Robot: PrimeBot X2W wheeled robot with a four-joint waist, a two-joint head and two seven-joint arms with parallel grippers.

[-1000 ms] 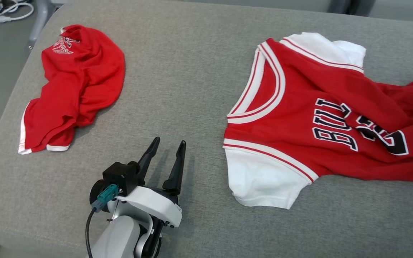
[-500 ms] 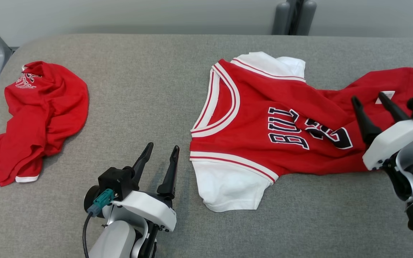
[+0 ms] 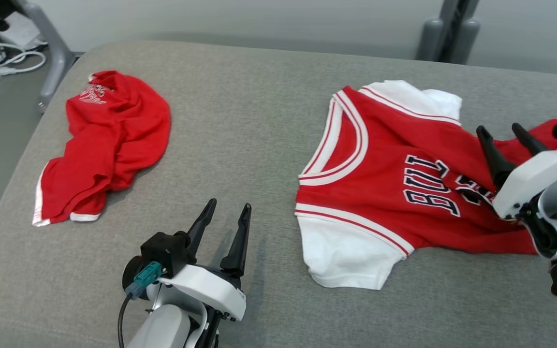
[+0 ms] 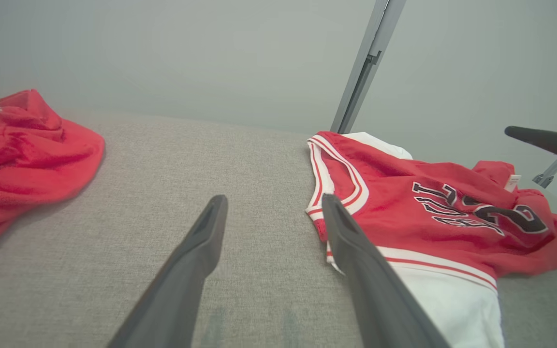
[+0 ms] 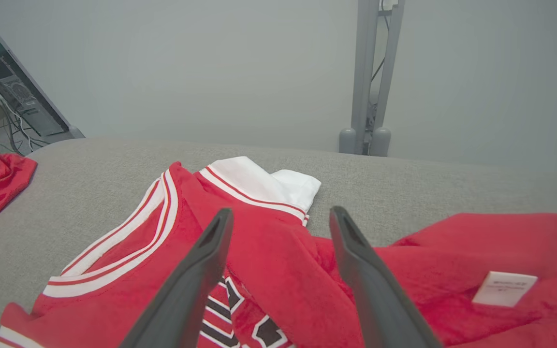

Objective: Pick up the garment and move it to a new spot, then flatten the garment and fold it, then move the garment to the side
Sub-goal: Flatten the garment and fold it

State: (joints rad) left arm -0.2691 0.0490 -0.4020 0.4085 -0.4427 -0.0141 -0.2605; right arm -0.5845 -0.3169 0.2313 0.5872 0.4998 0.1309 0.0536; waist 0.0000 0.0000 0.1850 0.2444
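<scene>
Both sets of jaws are spread and empty; the soft, light, floppy jersey (image 3: 380, 193) lies under the right gripper (image 3: 497, 127) and just beside the left gripper (image 3: 229, 203), so I'd pinch its shoulder edges.

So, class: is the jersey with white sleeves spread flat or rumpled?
Rumpled: the jersey lies open at neckline and sleeves, but its lower half is bunched and turned over, label showing.
</scene>
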